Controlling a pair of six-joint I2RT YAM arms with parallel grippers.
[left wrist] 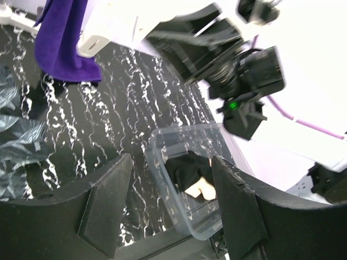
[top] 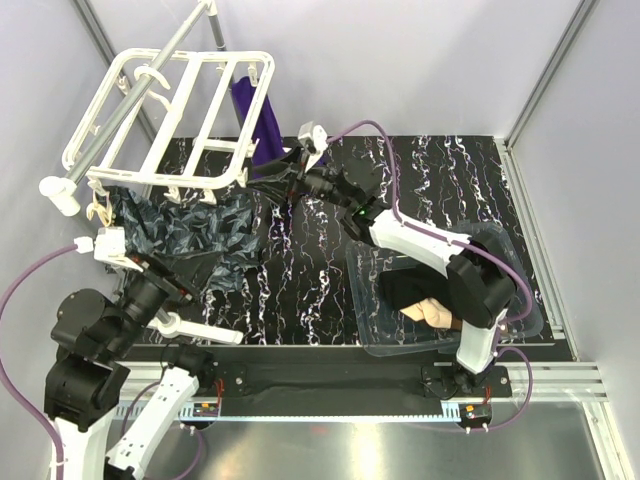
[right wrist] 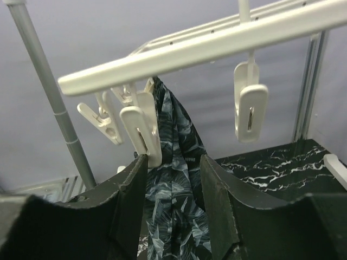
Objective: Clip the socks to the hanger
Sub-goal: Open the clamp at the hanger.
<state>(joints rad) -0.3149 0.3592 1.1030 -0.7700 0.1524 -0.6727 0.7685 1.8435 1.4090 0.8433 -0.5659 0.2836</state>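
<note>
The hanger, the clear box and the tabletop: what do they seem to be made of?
Hanger: probably moulded plastic, white and smooth with a slight sheen; its bars look rounded and cast in one piece.
Box: likely clear, glossy plastic; the socks inside show through its wall.
Tabletop: black with white veins like marble, but perhaps only a printed sheet; I cannot tell.

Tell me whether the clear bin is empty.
Not empty: a black sock and a beige sock lie inside the clear bin.
</note>
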